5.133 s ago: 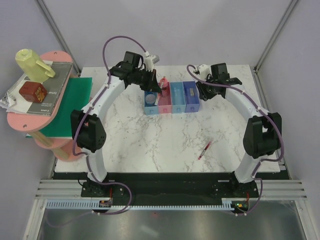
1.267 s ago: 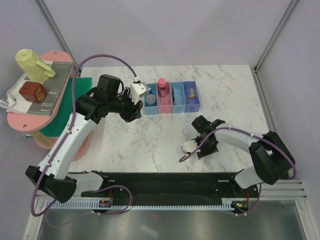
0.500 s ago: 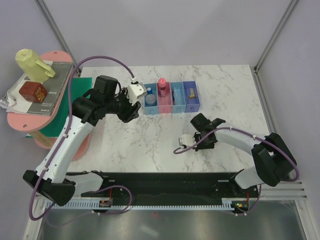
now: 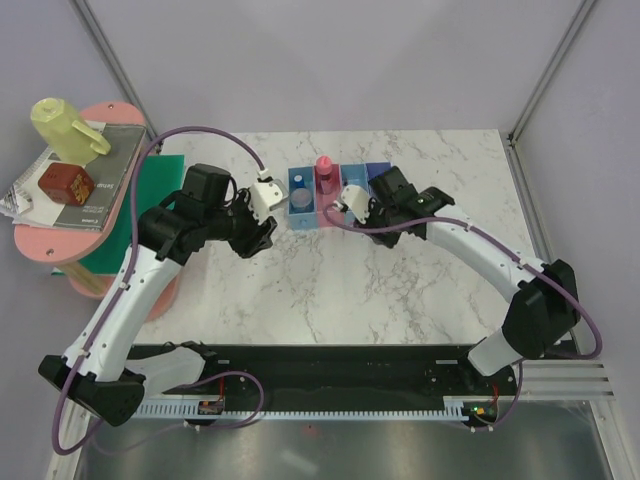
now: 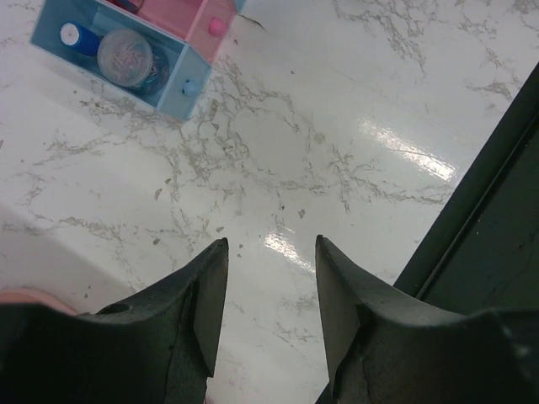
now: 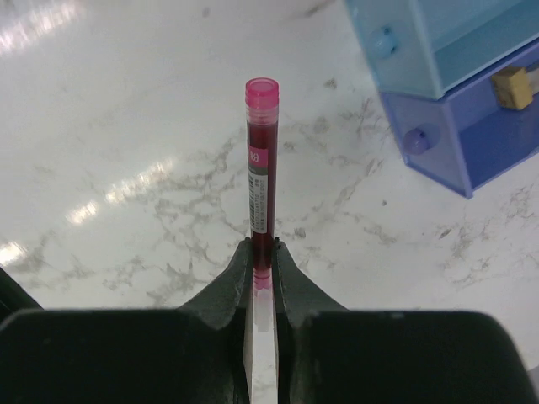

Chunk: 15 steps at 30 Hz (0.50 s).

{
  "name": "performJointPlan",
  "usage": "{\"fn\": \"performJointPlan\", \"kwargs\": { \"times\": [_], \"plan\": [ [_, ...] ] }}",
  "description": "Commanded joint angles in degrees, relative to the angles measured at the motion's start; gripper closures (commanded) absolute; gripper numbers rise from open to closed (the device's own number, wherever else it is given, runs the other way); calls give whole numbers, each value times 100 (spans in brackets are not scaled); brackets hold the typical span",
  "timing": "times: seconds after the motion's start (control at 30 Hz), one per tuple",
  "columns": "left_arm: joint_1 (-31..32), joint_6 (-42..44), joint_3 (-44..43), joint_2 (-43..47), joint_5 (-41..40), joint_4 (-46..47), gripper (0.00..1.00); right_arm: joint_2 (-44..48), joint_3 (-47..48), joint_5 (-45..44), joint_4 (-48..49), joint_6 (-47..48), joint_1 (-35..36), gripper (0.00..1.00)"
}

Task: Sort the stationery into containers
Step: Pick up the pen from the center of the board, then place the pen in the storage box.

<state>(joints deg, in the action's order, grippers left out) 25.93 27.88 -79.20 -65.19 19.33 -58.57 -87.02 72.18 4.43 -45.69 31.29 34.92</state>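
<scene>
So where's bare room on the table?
Bare: the white marble table from the row of four small plastic bins forward to its near edge. Crowded: the bins, with the left gripper and the right gripper holding a thin red pen.

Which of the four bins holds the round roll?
The blue bin, leftmost in the top view; the round roll lies inside it, beside a small blue piece.

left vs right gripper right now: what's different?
The left gripper is open and empty, while the right gripper is shut on a red pen that sticks out past its fingertips. The left gripper is near the blue bin, while the right gripper is by the light blue bin and the violet-blue bin. Both have dark fingers and are over the marble table beside the bins, not above them.
</scene>
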Motion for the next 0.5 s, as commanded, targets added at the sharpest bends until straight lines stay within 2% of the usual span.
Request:
{"fn": "performJointPlan", "kwargs": {
  "times": [0.0, 0.13, 0.23, 0.27, 0.47],
  "plan": [
    [-27, 244, 106, 164, 0, -58, 47, -367, 1208, 567, -54, -1290, -195, 100],
    [-27, 209, 220, 217, 97, -102, 47, -1007, 2341, 1287, 392, -2283, -599, 100],
    [-27, 121, 396, 243, 237, -137, 47, -1490, 2773, 1710, 840, -3048, -881, 100],
    [-27, 121, 492, 243, 264, -138, 47, -1606, 2818, 1763, 991, -3389, -933, 100],
    [-27, 165, 642, 261, 255, -164, 47, -2292, 2863, 2027, 1975, -3831, -1119, 100]
  ]
}}
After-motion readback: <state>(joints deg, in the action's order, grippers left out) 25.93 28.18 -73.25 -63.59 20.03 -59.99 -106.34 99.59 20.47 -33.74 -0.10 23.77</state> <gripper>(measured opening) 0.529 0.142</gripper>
